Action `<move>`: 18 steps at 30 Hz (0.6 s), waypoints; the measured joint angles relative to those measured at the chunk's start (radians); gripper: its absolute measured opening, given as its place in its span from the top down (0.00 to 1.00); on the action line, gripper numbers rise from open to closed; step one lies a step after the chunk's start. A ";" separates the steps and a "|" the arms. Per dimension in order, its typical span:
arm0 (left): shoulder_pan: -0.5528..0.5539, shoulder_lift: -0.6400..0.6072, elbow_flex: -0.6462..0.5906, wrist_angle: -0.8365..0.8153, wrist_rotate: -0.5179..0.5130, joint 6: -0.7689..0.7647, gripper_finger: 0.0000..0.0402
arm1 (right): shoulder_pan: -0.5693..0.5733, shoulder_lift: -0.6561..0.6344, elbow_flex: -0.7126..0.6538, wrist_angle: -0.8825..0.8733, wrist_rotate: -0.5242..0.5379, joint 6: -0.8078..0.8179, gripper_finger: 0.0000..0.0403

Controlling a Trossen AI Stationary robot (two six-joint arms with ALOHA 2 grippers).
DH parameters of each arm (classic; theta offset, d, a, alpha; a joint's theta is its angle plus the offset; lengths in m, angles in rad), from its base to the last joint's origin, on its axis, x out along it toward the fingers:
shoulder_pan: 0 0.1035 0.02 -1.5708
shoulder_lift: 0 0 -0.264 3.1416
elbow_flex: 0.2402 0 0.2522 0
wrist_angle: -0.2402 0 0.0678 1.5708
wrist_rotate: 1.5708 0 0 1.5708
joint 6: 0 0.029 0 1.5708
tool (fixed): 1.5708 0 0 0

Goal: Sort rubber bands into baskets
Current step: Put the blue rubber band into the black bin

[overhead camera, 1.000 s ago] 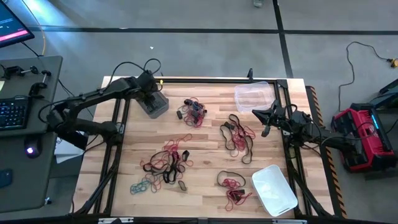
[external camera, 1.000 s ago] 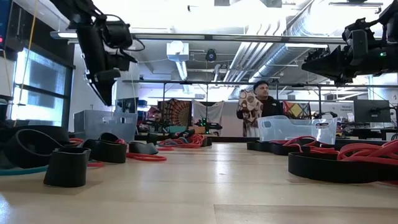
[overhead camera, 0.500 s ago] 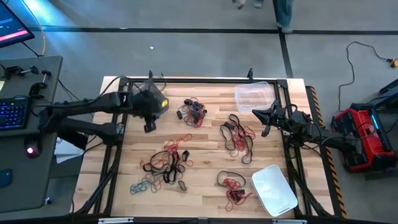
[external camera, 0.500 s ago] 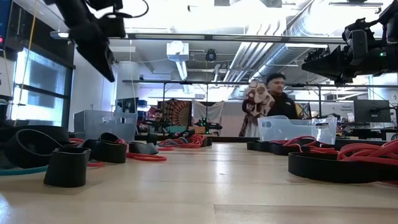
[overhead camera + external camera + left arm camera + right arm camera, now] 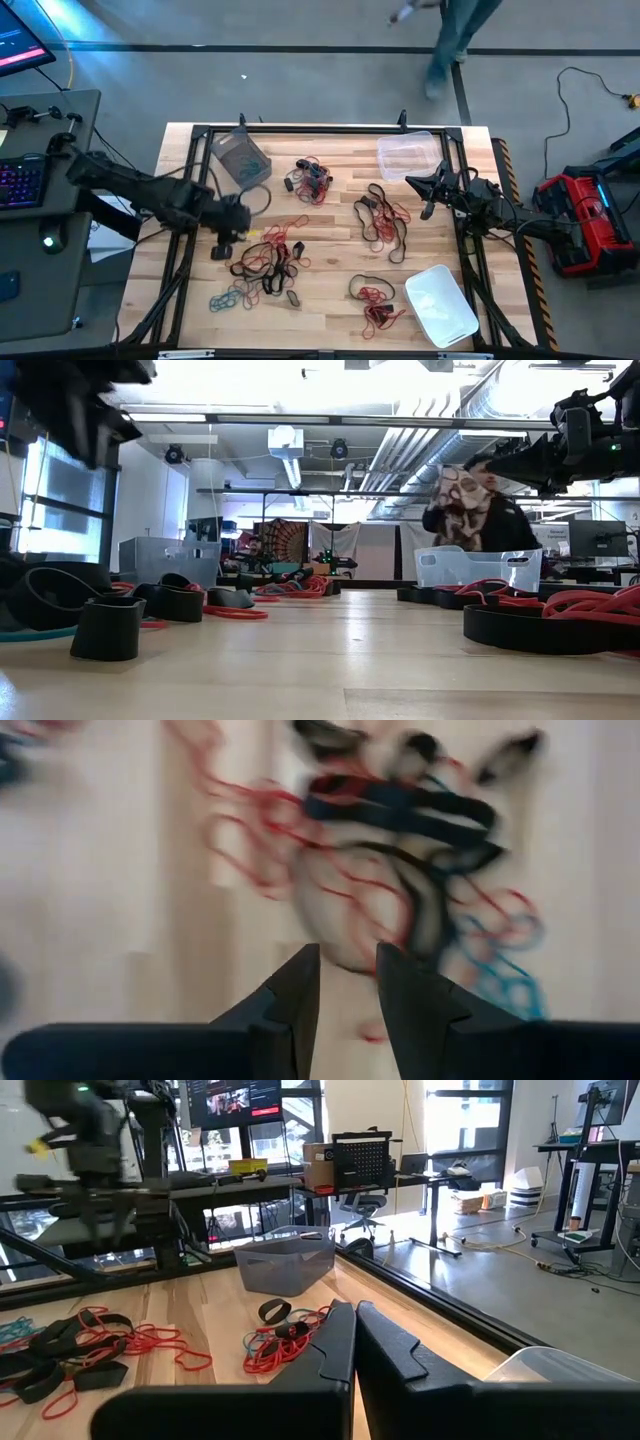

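**Left arm swung from the grey basket to the mixed pile**

The rubber bands [image 5: 268, 262] lay in several loose heaps of red, black and teal across the table [image 5: 330, 215], with almost all of them apparently unsorted. A second before, your left gripper [image 5: 222, 247] had hung over the grey basket [image 5: 241, 158] at the far left corner; it then stood just beside the largest tangle at the near left. Its wrist view showed the fingers [image 5: 300, 982] parted by a narrow gap, with nothing between them, aimed at that tangle. You could read this as one drop finished and the next pick beginning.

The right gripper [image 5: 430, 192] waited at the right edge, fingers [image 5: 335, 1342] pressed together and empty, unmoved through that second. The clear basket [image 5: 405, 155] stood at the far right corner, the whitish basket [image 5: 441, 305] at the near right.

The table was pale wood planking inside a dark frame. Beyond it a person [image 5: 478, 510] crossed the workshop floor, carrying something patterned, and had moved to the right since the earlier frames.
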 joint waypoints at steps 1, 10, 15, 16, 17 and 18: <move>-0.038 0.007 0.000 0.000 0.011 -0.023 0.78 | 0.000 0.000 0.000 0.000 0.000 0.000 1.00; -0.318 0.178 0.000 0.004 0.015 -0.280 0.78 | 0.000 0.000 0.000 0.000 -0.003 -0.002 1.00; -0.410 0.277 0.000 0.066 0.016 -0.376 0.77 | 0.000 0.000 0.000 0.000 -0.003 -0.002 1.00; -0.422 0.293 0.000 0.081 0.016 -0.394 0.76 | 0.000 0.000 0.000 0.000 -0.003 -0.002 1.00; -0.433 0.308 0.000 0.097 0.016 -0.410 0.74 | 0.000 0.000 0.000 0.000 -0.003 -0.003 1.00; -0.442 0.322 0.000 0.113 0.016 -0.425 0.73 | 0.000 0.000 0.000 0.000 -0.003 -0.003 1.00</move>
